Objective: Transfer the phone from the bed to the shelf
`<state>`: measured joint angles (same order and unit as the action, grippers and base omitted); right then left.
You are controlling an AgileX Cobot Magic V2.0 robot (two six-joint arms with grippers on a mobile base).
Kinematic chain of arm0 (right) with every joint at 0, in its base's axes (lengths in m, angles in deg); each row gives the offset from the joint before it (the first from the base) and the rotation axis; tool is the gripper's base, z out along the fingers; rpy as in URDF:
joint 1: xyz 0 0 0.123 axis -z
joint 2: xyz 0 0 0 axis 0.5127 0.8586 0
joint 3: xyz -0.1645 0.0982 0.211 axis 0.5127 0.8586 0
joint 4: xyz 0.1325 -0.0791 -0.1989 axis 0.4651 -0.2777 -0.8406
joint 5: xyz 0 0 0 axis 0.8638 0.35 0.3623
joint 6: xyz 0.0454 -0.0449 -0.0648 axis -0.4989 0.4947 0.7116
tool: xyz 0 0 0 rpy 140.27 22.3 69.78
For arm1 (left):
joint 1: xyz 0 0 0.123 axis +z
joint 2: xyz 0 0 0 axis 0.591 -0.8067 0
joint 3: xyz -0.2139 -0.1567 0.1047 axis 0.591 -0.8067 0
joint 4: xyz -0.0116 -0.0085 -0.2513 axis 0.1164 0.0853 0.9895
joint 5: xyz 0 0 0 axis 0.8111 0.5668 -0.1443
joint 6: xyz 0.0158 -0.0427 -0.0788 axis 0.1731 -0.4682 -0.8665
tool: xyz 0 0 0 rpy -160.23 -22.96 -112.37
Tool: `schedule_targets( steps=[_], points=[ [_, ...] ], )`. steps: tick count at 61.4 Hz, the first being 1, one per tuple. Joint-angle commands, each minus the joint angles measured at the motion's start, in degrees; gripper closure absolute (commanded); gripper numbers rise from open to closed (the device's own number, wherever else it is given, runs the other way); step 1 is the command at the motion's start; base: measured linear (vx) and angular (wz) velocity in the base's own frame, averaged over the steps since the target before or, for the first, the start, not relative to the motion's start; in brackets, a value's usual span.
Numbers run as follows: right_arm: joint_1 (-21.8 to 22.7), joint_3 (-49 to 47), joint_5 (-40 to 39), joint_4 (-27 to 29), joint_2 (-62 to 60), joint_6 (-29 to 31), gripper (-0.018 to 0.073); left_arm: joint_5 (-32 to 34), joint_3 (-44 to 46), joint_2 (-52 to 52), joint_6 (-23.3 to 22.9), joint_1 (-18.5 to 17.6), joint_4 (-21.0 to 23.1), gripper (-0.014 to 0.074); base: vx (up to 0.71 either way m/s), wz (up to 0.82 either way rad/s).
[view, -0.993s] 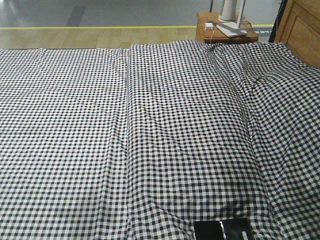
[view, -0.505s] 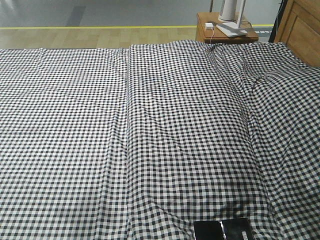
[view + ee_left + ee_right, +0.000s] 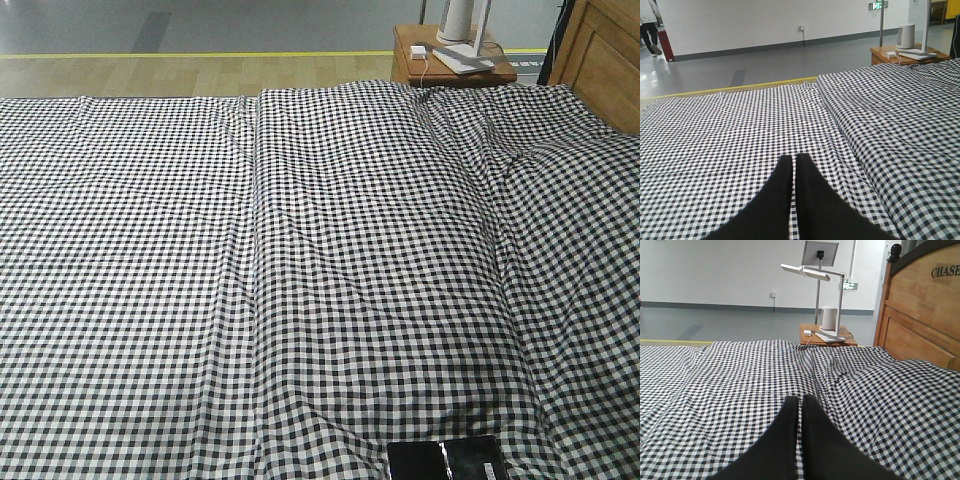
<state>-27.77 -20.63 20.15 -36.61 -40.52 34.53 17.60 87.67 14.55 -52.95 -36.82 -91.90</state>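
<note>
Down at the bottom edge of the front view, right of centre, lies the one phone (image 3: pixel 445 461), a thin glossy black rectangle cut off by the frame, flat on the bed (image 3: pixel 300 280). The bed's cloth is a soft small-check gingham in black and white, with long creases running from the top of the frame downward and a puckered dip just above the phone. The orange-brown wooden headboard (image 3: pixel 606 58), panelled and grainy, fills the upper right corner. Beside it, at the top, stands a single nightstand (image 3: pixel 452 68) of the same wood, carrying a white lamp (image 3: pixel 812 272) and a white cylinder (image 3: pixel 828 317). The floor behind is smooth grey with one yellow line (image 3: pixel 200 54); the wall is plain white.

Both wrist views show two matte black tapering fingers each. The left gripper (image 3: pixel 793 158) and the right gripper (image 3: pixel 800 399) are both clenched on nothing, pointing level out across the checked cloth.
</note>
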Motion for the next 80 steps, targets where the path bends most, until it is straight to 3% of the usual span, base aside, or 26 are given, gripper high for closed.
schedule_targets(
  steps=[1,24,33,44,49,64,80],
  points=[
    [0.2,0.5,-4.5,-0.6,-0.7,0.3,0.0563,4.1,1.5,0.5,-0.2,-0.1,0.3,0.0596,0.00,0.00],
    [0.2,0.5,-5.5,-0.5,-0.7,0.2,0.0563,4.1,1.5,0.5,-0.2,-0.1,0.3,0.0596,0.00,0.00],
    [0.2,0.3,-10.6,-0.3,-0.7,0.0,0.0563,4.1,1.5,0.5,-0.2,-0.1,0.3,0.0596,0.00,0.00],
    [0.2,-0.4,-23.2,-0.3,-0.7,0.0,0.0563,4.1,1.5,0.5,-0.2,-0.1,0.3,0.0596,0.00,0.00],
    [0.2,-2.9,-24.2,-0.3,-0.7,0.0,0.0563,4.1,1.5,0.5,-0.2,-0.1,0.3,0.0596,0.00,0.00],
    [0.2,-16.8,-13.0,-0.3,1.5,0.0,0.0563,4.1,1.5,0.5,-0.2,-0.1,0.3,0.0596,0.00,0.00],
    [0.2,-33.4,4.7,-0.3,16.8,0.0,0.0559,4.1,1.5,0.5,-0.2,-0.1,0.3,0.0596,0.00,0.00]
  ],
)
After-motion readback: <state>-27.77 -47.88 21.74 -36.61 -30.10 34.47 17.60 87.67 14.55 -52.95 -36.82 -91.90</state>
